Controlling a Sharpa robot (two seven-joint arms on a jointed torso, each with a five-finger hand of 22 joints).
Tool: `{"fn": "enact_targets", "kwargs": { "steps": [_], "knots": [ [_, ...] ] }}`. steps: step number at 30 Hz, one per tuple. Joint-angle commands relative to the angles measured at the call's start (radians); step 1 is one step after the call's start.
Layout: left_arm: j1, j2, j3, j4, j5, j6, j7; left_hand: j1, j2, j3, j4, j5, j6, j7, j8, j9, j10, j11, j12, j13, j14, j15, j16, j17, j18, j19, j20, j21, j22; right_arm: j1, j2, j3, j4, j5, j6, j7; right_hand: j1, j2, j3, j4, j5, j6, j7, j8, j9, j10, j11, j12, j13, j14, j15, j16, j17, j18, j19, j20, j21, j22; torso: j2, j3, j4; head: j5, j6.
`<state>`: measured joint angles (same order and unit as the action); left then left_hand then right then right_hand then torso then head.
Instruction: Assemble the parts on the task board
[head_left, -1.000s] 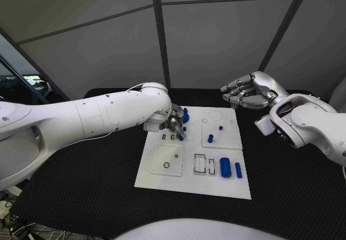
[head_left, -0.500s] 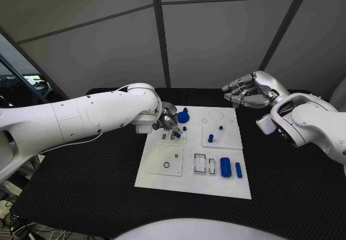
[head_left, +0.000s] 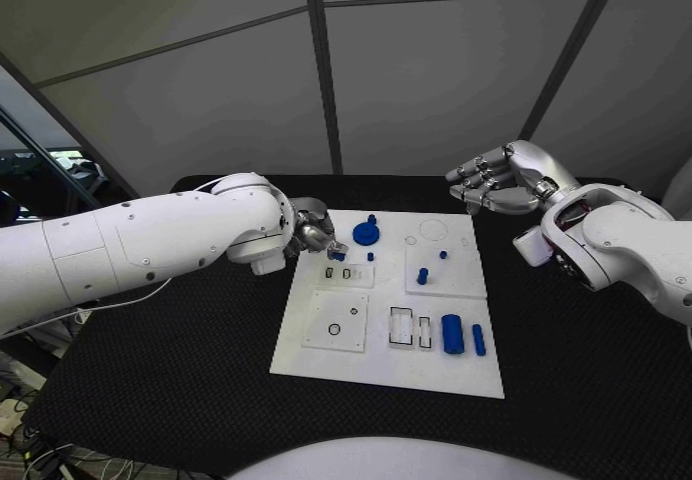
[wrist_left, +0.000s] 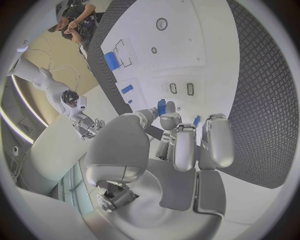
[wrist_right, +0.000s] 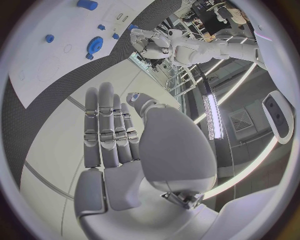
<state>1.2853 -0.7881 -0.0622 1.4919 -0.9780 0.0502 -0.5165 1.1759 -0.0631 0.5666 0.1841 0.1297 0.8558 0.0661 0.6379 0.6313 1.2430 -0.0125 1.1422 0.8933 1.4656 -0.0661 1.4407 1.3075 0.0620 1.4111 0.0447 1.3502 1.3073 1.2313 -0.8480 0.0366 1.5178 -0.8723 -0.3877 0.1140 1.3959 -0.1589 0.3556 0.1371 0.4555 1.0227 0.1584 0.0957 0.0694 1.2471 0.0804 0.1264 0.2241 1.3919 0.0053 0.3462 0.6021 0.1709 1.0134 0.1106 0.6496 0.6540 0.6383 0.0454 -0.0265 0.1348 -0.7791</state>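
Left hand (holding a small blue part) beside task board, right hand empty, spread

walls: grey panel partitions with dark seams behind the table | table: black textured top | light: curved strip lights overhead

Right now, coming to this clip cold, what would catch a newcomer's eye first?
The white task board in the middle of the black table, dotted with blue parts: a round gear-like piece at its far edge and a fat blue cylinder near its right front. The left hand sits at the board's far left corner, while the right hand hangs raised beyond the far right corner, holding nothing.
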Motion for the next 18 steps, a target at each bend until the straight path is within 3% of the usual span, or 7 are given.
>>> {"fn": "enact_targets", "kwargs": {
  "steps": [1,4,9,18],
  "knots": [
    [-0.01,-0.004,-0.002,0.007,-0.023,-0.107,-0.006,-0.009,-0.002,0.143,-0.139,-0.005,0.001,-0.005,0.005,0.002,0.008,0.0,0.001,0.002,0.054,-0.005,0.006,0.075,0.006,0.007,-0.003,0.001,0.002,0.002,-0.003,0.001,0.001,0.001,-0.001,0.006,-0.005,0.002,0.0,-0.006,0.003,-0.001,0.008,-0.004,0.0,0.004,0.002,-0.004,-0.001,0.005,0.0,-0.003,0.0,0.012,0.007,0.001,-0.005,-0.001,0.0,0.0002,0.0029,-0.005,0.0],
    [-0.022,-0.002,-0.004,0.012,-0.046,-0.139,-0.006,-0.016,-0.004,0.153,-0.141,-0.005,0.002,-0.005,0.006,0.005,0.009,-0.001,0.001,0.002,0.055,-0.006,0.008,0.077,0.006,0.008,-0.004,0.001,0.003,0.003,-0.004,0.001,0.001,0.001,-0.001,0.007,-0.005,0.002,0.0,-0.006,0.003,-0.001,0.008,-0.004,0.0,0.004,0.003,-0.004,-0.001,0.005,0.0,-0.003,0.0,0.012,0.007,0.001,-0.005,-0.001,0.001,-0.0008,0.0027,-0.006,-0.001],
    [-0.033,0.011,-0.005,0.008,-0.075,-0.153,-0.008,-0.022,-0.004,0.158,-0.141,-0.005,0.002,-0.006,0.007,0.006,0.011,-0.001,0.002,0.004,0.055,-0.006,0.008,0.077,0.006,0.009,-0.004,0.001,0.004,0.003,-0.004,0.001,0.001,0.001,0.0,0.008,-0.005,0.002,0.0,-0.006,0.003,-0.001,0.008,-0.004,0.0,0.004,0.003,-0.004,-0.001,0.005,0.0,-0.003,0.0,0.012,0.007,0.001,-0.005,-0.001,0.001,0.0008,-0.0027,-0.003,-0.003],
    [-0.043,0.041,-0.01,-0.016,-0.098,-0.12,-0.013,-0.027,-0.008,0.168,-0.149,-0.005,0.002,-0.007,0.009,0.011,0.015,-0.002,0.004,0.008,0.056,-0.007,0.01,0.079,0.005,0.011,-0.005,0.004,0.008,0.003,-0.003,0.001,0.002,0.001,0.0,0.007,-0.005,0.002,0.001,-0.006,0.003,-0.001,0.008,-0.004,0.0,0.004,0.003,-0.005,-0.002,0.005,0.0,-0.004,0.0,0.012,0.007,0.001,-0.005,-0.001,0.002,-0.0001,0.0008,-0.006,-0.005]
  ]
}}
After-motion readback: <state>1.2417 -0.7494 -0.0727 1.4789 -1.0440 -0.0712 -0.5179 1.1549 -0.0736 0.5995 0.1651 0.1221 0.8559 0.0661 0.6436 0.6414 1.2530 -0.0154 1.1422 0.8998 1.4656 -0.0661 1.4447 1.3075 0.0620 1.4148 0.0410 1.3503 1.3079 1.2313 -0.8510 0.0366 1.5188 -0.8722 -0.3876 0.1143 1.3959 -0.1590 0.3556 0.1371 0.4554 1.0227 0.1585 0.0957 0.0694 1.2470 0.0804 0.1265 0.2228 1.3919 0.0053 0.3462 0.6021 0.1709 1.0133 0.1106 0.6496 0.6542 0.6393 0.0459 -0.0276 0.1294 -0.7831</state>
